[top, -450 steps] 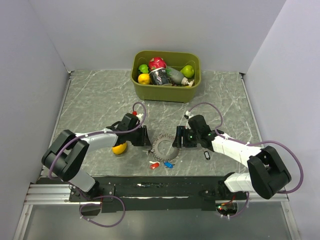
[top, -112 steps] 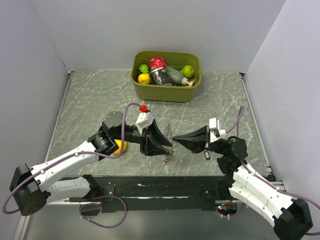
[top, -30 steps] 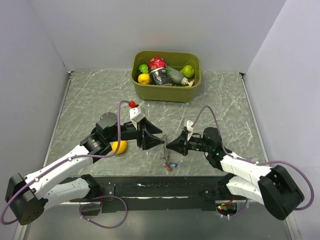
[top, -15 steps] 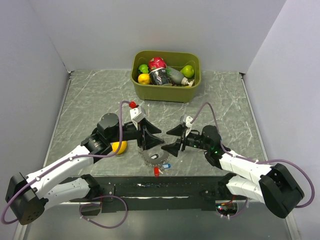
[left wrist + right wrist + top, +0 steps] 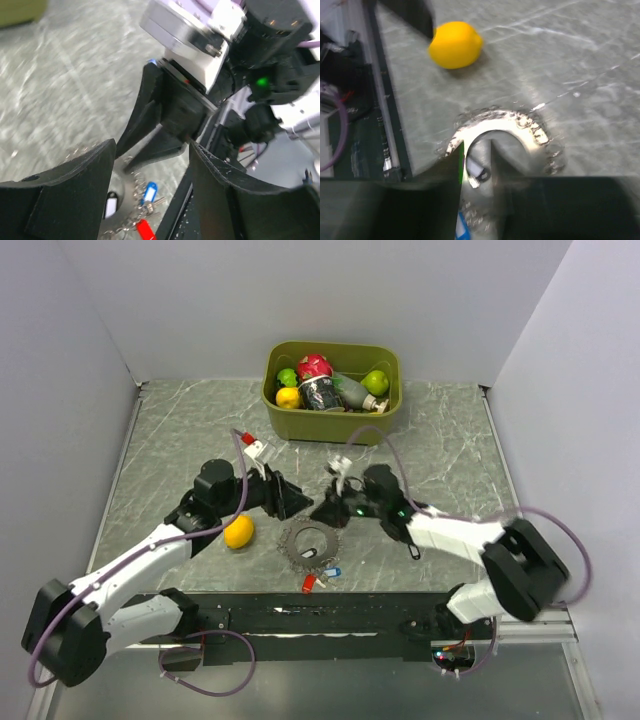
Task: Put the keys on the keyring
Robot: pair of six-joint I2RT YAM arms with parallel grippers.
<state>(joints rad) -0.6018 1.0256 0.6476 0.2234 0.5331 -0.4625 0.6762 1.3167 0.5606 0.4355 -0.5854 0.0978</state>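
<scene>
The keyring (image 5: 306,541), a flat grey toothed ring, lies on the table with no gripper touching it. A red key (image 5: 309,583) and a blue key (image 5: 331,573) hang off its near rim, and a black key (image 5: 480,173) lies inside its hole. My left gripper (image 5: 292,502) hovers open just behind-left of the ring. Its wrist view looks down between its fingers (image 5: 65,190) at the keyring (image 5: 120,200), the blue key (image 5: 148,192) and the red key (image 5: 142,230). My right gripper (image 5: 322,512) sits over the ring's far edge. Its jaws (image 5: 477,150) leave only a narrow slit, with nothing in it.
A yellow lemon (image 5: 238,532) rests left of the ring. An olive bin (image 5: 330,426) of fruit and bottles stands at the back centre. A loose black tag (image 5: 414,551) lies right of the ring. The black mounting rail (image 5: 330,615) runs along the near edge.
The ring, held upright between both grippers a second ago, now lies flat and free. The right gripper opened, then closed and swung back-left; the left arm drew back.
</scene>
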